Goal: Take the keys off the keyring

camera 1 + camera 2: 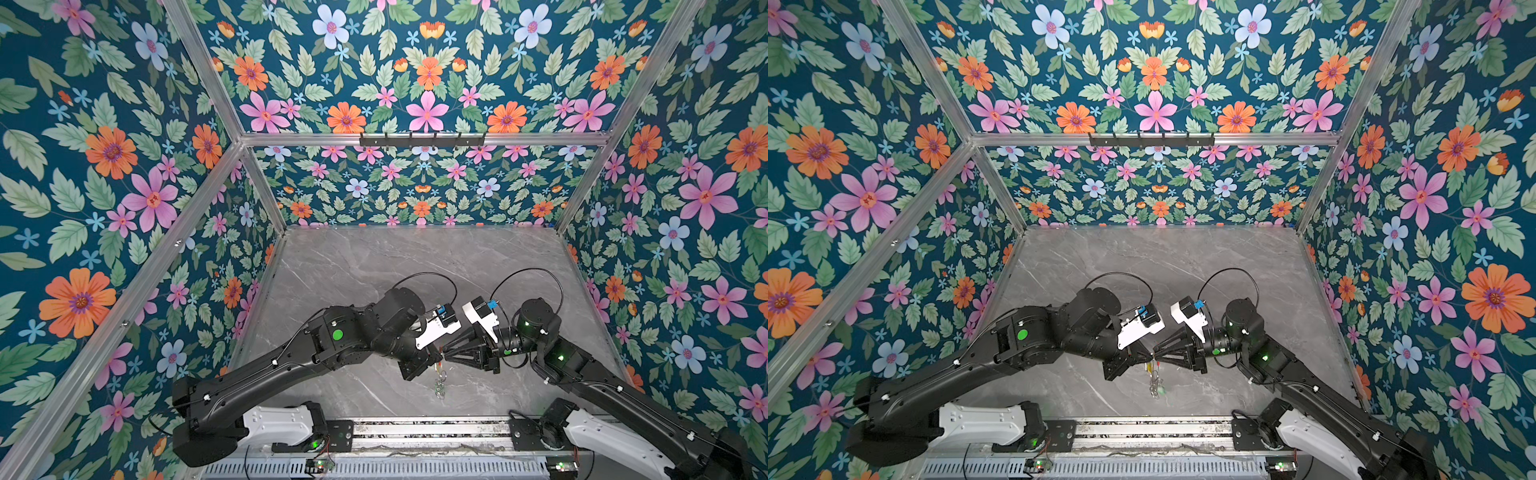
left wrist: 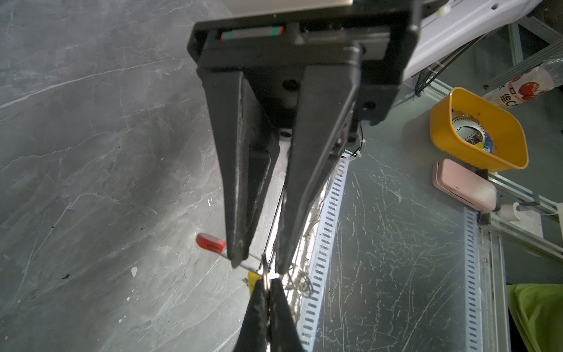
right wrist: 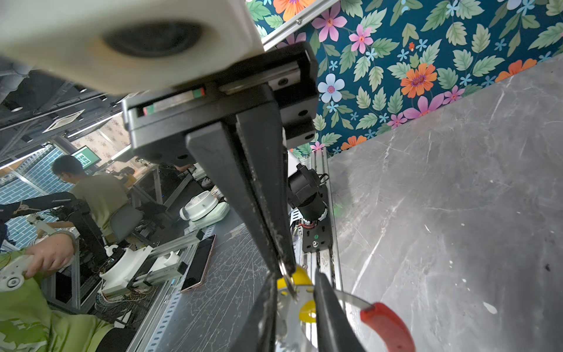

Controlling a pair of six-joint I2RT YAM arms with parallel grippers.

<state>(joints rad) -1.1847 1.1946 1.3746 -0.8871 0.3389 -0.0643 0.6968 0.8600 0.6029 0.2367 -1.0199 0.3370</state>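
Observation:
Both grippers meet tip to tip, raised near the table's front edge. My left gripper is shut on the small silver split ring of the yellow key. My right gripper has its fingers apart, straddling the yellow key and the grey wire of the keyring. One right fingertip touches that wire. The keyring's red sleeve sticks out to one side. A blurred silver tangle dangles lower on the hoop.
Below the grippers is the grey marble table, walled by floral panels. A black hook rack runs along the back wall. Past the front rail sit a yellow bin and a pink case.

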